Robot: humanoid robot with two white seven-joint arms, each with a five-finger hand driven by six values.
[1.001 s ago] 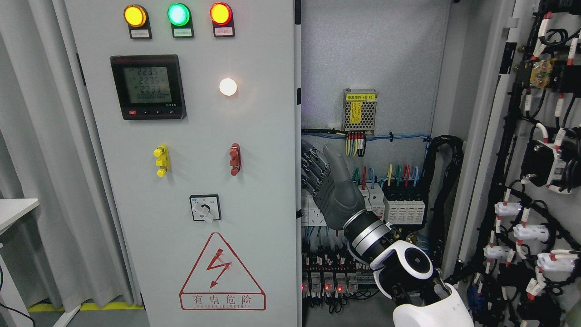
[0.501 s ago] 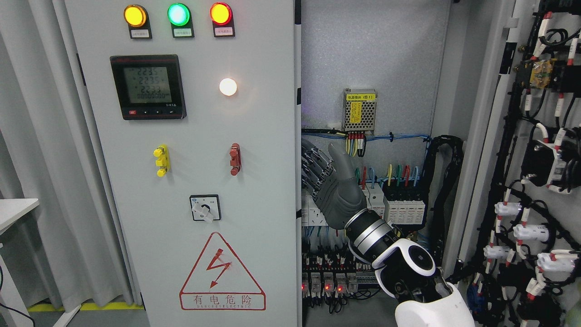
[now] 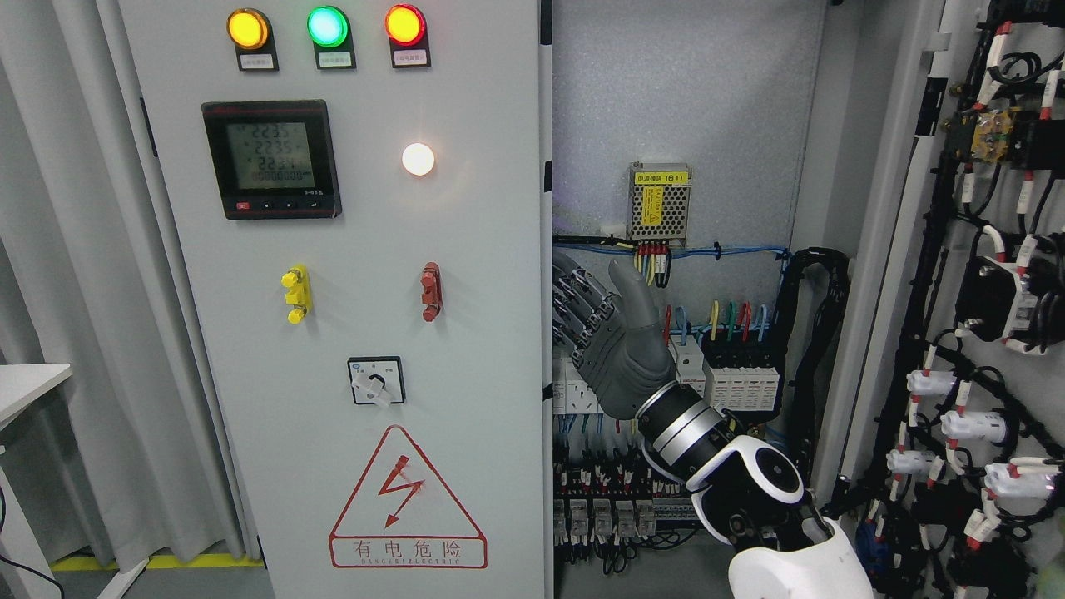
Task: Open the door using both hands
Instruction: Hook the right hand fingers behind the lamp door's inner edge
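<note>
grey curtain (image 3: pixel 58 274) far left, white table (image 3: pixel 25 384) corner at left edge

Grey hand (image 3: pixel 611 345); silver wrist; white forearm

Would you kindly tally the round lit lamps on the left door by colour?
Amber lamp: 1
Green lamp: 1
Red lamp: 1
White lamp: 1
Total: 4
</note>
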